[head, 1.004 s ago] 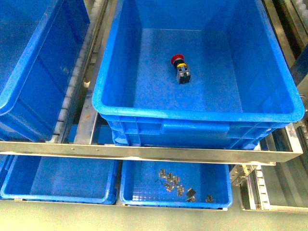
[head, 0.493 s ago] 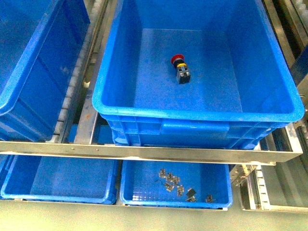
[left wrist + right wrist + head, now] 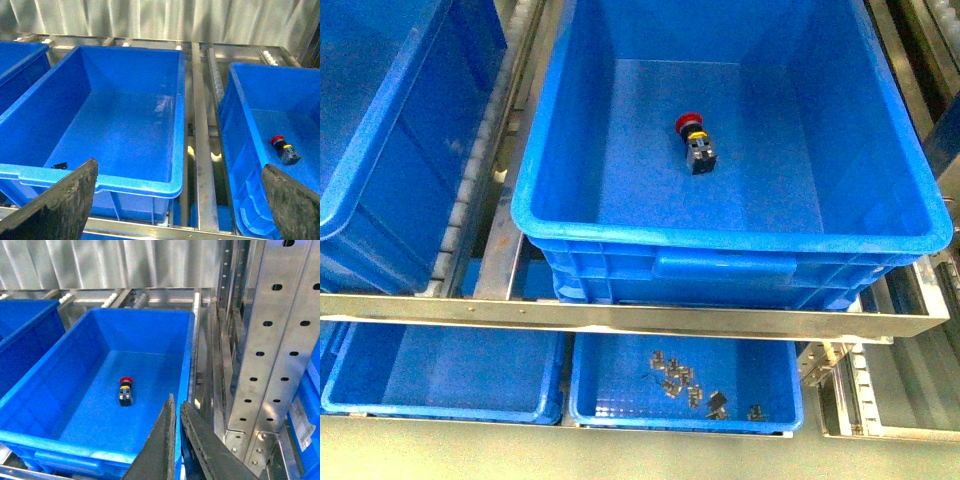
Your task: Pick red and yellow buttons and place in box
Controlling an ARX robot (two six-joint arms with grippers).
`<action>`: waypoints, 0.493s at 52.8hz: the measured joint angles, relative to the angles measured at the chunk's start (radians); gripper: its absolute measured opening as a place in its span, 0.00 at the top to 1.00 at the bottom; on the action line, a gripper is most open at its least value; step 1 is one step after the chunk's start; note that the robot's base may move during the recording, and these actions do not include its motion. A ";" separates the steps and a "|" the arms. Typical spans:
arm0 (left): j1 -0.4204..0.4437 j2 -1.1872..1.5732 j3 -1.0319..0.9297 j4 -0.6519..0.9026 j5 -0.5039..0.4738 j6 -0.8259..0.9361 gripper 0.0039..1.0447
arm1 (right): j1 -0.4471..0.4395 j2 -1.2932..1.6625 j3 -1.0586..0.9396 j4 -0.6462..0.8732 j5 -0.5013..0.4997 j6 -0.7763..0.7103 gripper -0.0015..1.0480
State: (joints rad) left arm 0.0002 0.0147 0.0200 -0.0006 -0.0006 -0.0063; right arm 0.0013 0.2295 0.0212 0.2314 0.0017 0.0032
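The red button (image 3: 696,141), red cap on a black-and-yellow body, lies on its side on the floor of the big blue box (image 3: 730,240). It also shows in the left wrist view (image 3: 285,149) and the right wrist view (image 3: 125,390). No yellow button is in view. My left gripper (image 3: 180,200) is open and empty, above the steel rail between two crates. My right gripper (image 3: 177,412) is shut and empty, over the box's (image 3: 186,385) right rim. Neither gripper shows in the front view.
A second large blue crate (image 3: 380,120) stands left of the box; the left wrist view shows a small black object in it (image 3: 115,130). Below the steel shelf rail (image 3: 620,315), a shallow blue tray (image 3: 780,395) holds several small metal parts (image 3: 680,380); another tray (image 3: 450,375) lies left. A perforated steel upright (image 3: 270,350) stands right.
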 joint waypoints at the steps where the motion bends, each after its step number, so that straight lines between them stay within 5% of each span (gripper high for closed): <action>1: 0.000 0.000 0.000 0.000 0.000 0.000 0.07 | 0.000 -0.005 0.000 -0.005 0.000 0.000 0.96; 11: 0.000 0.000 0.000 0.000 0.000 0.000 0.07 | 0.000 -0.055 0.000 -0.055 0.000 0.000 0.96; 15: 0.000 0.000 0.000 0.000 0.000 0.000 0.07 | 0.000 -0.181 0.000 -0.214 0.002 0.000 0.96; 26: 0.000 0.000 0.000 0.000 0.000 0.000 0.07 | 0.000 -0.224 0.000 -0.230 0.001 0.000 0.96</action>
State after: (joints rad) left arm 0.0002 0.0147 0.0200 -0.0006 -0.0006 -0.0059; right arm 0.0013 0.0059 0.0216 0.0017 0.0025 0.0032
